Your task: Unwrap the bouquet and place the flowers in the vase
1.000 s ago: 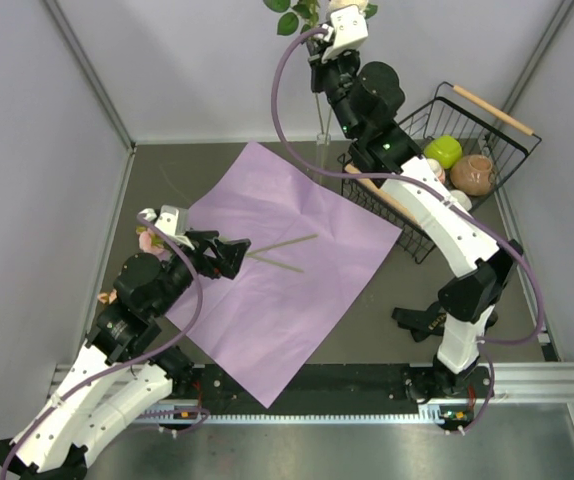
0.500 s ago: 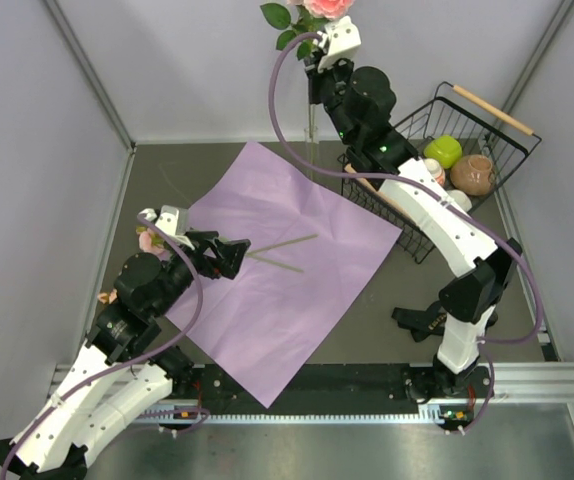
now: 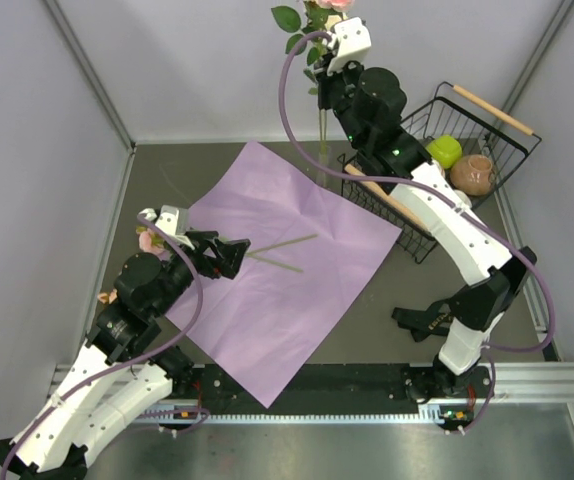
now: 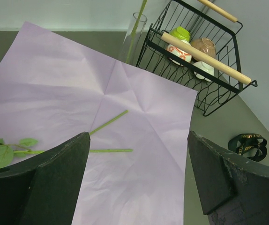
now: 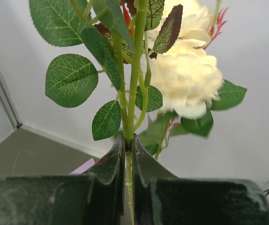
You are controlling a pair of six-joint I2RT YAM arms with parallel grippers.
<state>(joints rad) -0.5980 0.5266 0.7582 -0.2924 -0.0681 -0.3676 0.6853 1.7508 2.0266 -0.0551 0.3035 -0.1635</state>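
Right claw (image 5: pixel 129 143) is pinched shut on a green stem (image 5: pixel 133 89) just under its leaves. Gripping low on the stalk keeps the cream rose (image 5: pixel 186 79) and foliage clear above the fingers and lets the long tail hang straight down. In the top view the right arm is raised high at the far side of the worktop (image 3: pixel 167 180), w/ the stem dropping to the vase (image 3: pixel 323 150), which stands just beside the wire basket (image 3: pixel 507 135). The left wrist view shows the stem's lower part running into the glass mouth, so I'd judge insertion is under way, not finished. A vertical hold suits such a narrow opening.

Left claw (image 3: pixel 232 255) is spread wide and holds nothing. It hovers over the left part of the paper sheet (image 3: pixel 277 290), pointed at two more stems (image 3: pixel 282 245) lying there, prob. staged for the next pick. A pink bloom (image 3: pixel 150 241) shows off the sheet's left edge, by the left arm.

The sheet lies flat and opened out, and the black ribbon (image 4: pixel 249 145) sits apart on the worktop on the basket's near side, so unwrapping looks done. Risk: tall stem, small light vase, could tip on release.
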